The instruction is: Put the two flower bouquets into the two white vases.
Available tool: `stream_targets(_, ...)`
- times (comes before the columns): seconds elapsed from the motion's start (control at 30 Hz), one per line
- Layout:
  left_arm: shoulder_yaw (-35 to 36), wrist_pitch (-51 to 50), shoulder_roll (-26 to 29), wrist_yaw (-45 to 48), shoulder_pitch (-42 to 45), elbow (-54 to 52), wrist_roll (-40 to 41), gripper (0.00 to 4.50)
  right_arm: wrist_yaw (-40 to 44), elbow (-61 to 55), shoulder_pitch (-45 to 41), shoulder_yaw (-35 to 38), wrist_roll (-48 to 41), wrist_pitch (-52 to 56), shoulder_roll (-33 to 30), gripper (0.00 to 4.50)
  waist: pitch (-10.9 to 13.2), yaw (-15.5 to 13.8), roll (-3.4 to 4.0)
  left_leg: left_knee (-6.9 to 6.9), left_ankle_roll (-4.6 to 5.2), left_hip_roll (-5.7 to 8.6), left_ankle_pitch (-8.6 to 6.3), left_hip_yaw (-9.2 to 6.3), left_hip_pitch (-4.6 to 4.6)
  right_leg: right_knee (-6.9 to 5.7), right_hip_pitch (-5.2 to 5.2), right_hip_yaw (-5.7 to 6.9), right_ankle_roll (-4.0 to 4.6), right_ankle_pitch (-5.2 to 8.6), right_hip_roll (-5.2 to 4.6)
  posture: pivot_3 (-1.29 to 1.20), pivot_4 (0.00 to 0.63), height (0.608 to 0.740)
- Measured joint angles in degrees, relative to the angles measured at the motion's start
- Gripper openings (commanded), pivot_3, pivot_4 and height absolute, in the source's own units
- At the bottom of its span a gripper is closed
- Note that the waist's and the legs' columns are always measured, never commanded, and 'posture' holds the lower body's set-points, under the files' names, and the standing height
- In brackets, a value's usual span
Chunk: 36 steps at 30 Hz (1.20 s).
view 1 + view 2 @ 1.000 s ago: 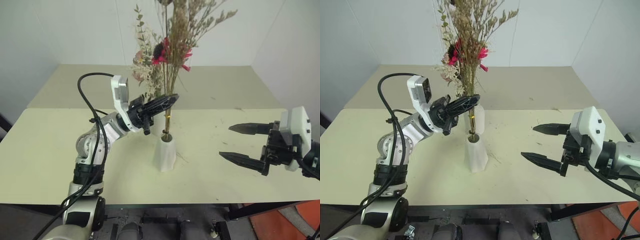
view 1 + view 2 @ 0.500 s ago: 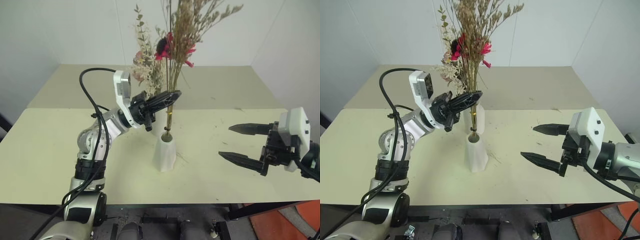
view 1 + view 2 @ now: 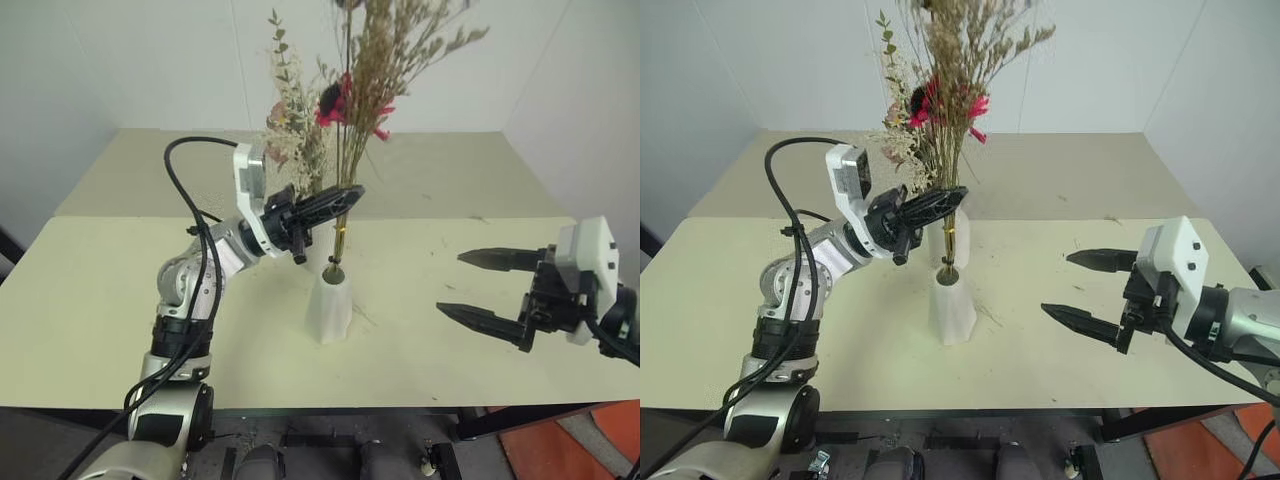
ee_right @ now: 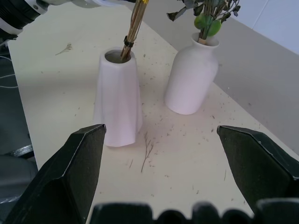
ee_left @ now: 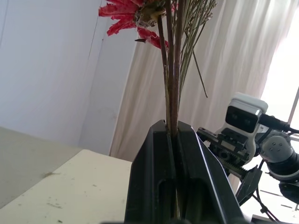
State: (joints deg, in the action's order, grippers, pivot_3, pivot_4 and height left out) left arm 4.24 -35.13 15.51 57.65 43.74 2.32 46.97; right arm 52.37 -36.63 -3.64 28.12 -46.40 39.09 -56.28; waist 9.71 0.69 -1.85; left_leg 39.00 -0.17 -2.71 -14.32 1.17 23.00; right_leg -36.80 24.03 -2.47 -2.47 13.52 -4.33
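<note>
Left claw (image 3: 345,195): clenched on stems of thin bouquet (image 3: 365,60).
Stems: upright, tips already in mouth of cone vase (image 3: 331,305), straight below the grip.
Right claw (image 3: 482,288): released, well apart.
Rose bouquet (image 3: 290,140): seated in bottle vase (image 4: 190,74) behind, on table (image 3: 90,290).

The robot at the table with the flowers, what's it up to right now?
It is putting flowers into vases. The left claw is shut on the stems of the thin bouquet, whose stem ends sit in the mouth of the cone-shaped vase. The fuller bouquet already stands in the bottle-shaped vase behind it. The right claw hangs open off to the side, holding nothing.
</note>
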Motion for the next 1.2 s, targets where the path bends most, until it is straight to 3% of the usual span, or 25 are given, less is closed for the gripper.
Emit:
stream_targets(0.57,-2.8,-0.3,1.1,1.0,-4.6,-0.7,-4.2,0.01,-0.1,-0.1,0.3,0.0,0.0,-0.2,0.0,4.50,0.0,0.0,0.00,0.00,0.00,0.00,0.00,0.00,-0.01,0.00,0.00,0.00,0.00,0.00,0.00,0.00,0.150,0.740)
stream_targets(0.67,-3.5,-0.9,1.4,1.0,-6.5,-1.6,-4.2,0.74,-0.1,-0.1,0.3,0.0,0.0,-0.3,0.0,4.50,0.0,0.0,0.00,0.00,0.00,0.00,0.00,0.00,-0.01,-0.02,0.00,0.00,0.00,0.00,0.00,0.00,0.150,0.740)
stream_targets(0.87,-3.0,-2.7,2.9,-0.5,-8.3,-5.3,-3.9,2.64,0.0,0.0,-0.1,-0.2,0.1,-0.9,0.0,4.50,0.0,0.0,0.00,0.00,0.00,0.00,0.00,-0.01,0.00,0.00,0.01,0.00,0.00,0.00,0.00,0.00,0.150,0.740)
stream_targets(1.07,0.6,-5.5,8.4,-2.0,-13.7,-12.5,-0.3,4.48,0.1,0.2,-0.3,-0.5,0.1,-1.2,0.0,4.50,0.0,0.2,0.01,-0.02,0.00,-0.02,0.00,0.00,-0.05,-0.03,0.01,-0.03,0.00,0.00,0.00,0.00,0.150,0.740)
stream_targets(1.2,5.0,-8.5,14.6,-2.7,-20.4,-18.1,2.8,4.48,0.4,1.3,-0.5,-0.7,0.2,-1.3,0.0,4.50,0.0,0.1,0.01,-0.01,0.00,-0.04,0.00,0.02,-0.07,-0.04,0.01,-0.03,0.00,0.00,0.00,0.00,0.150,0.740)
